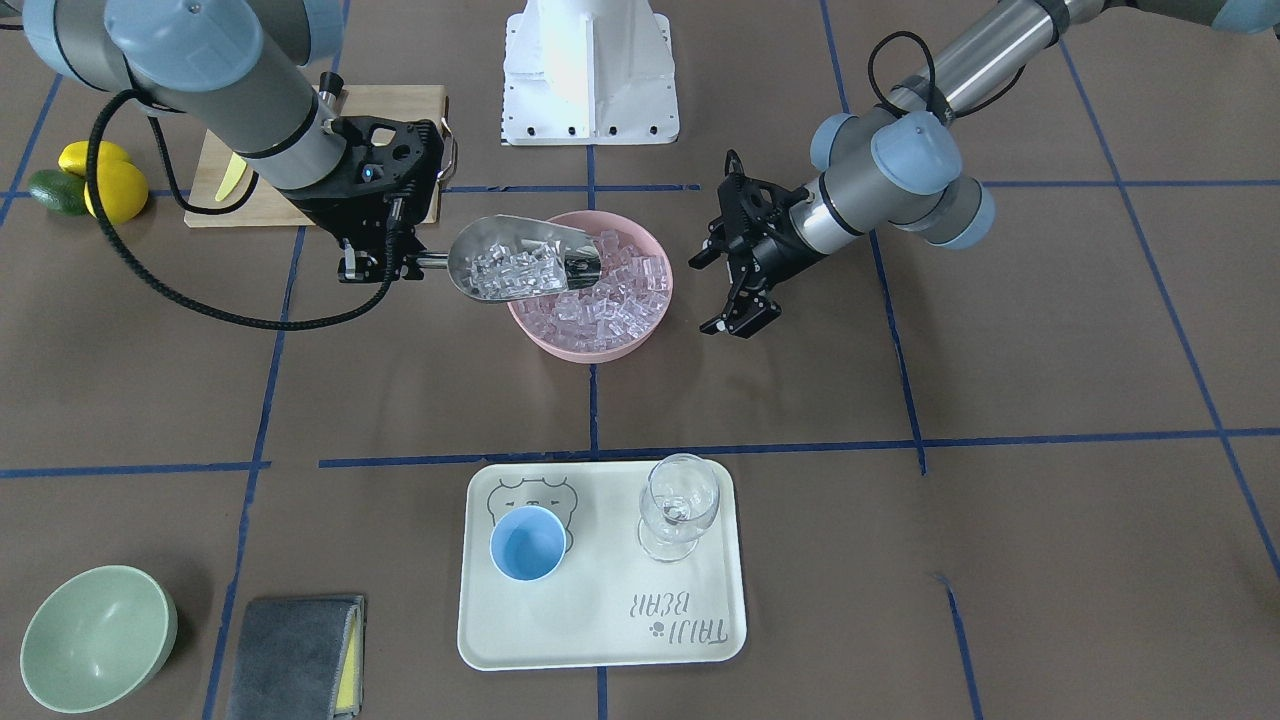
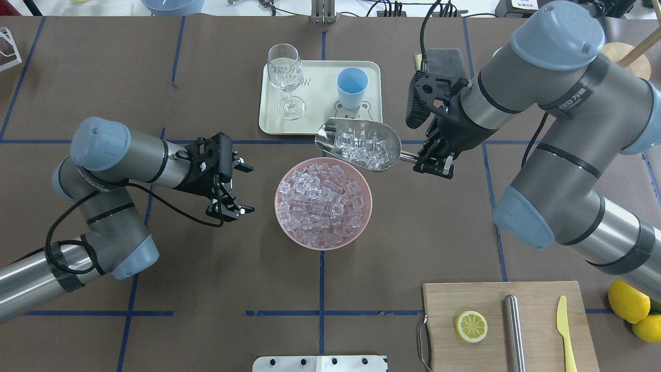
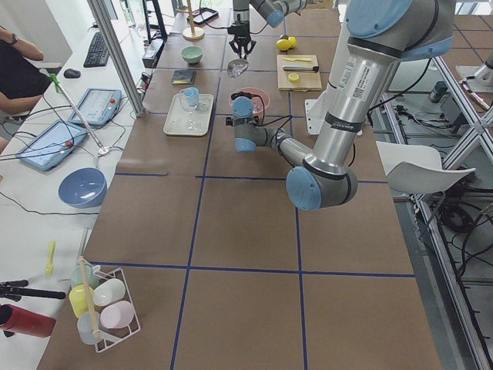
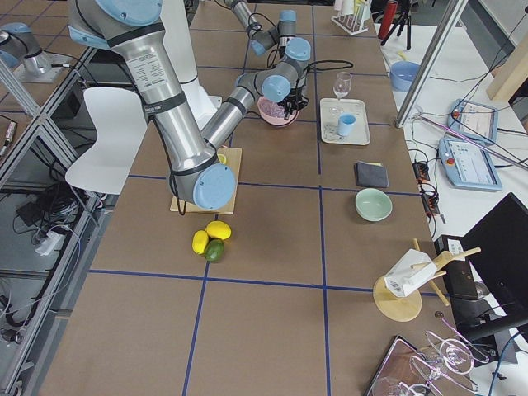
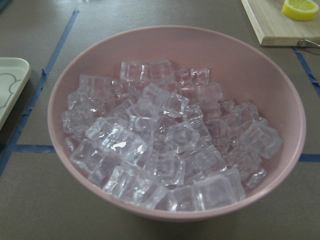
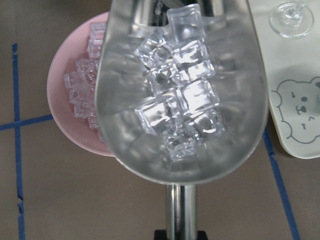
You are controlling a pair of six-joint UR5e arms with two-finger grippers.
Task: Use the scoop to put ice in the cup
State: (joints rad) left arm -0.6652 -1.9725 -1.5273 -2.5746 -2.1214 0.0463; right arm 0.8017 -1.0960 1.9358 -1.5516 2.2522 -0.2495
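My right gripper (image 2: 433,161) is shut on the rod handle of the steel scoop (image 2: 361,150). The scoop is loaded with several ice cubes (image 6: 180,107) and hangs level above the far right rim of the pink bowl (image 2: 294,235), which is full of ice (image 5: 165,145). The scoop also shows in the front-facing view (image 1: 510,262). The light-blue cup (image 2: 352,87) stands empty on the cream tray (image 2: 320,124), beyond the scoop; it also shows in the front-facing view (image 1: 528,543). My left gripper (image 2: 242,188) is open and empty, left of the bowl.
A clear wine glass (image 2: 285,77) stands on the tray left of the cup. A wooden board (image 2: 485,299) at the near right holds a lemon half (image 2: 471,326), a steel cylinder (image 2: 514,330) and a yellow knife (image 2: 564,330). A green bowl (image 1: 95,635) and grey cloth (image 1: 295,655) lie beyond.
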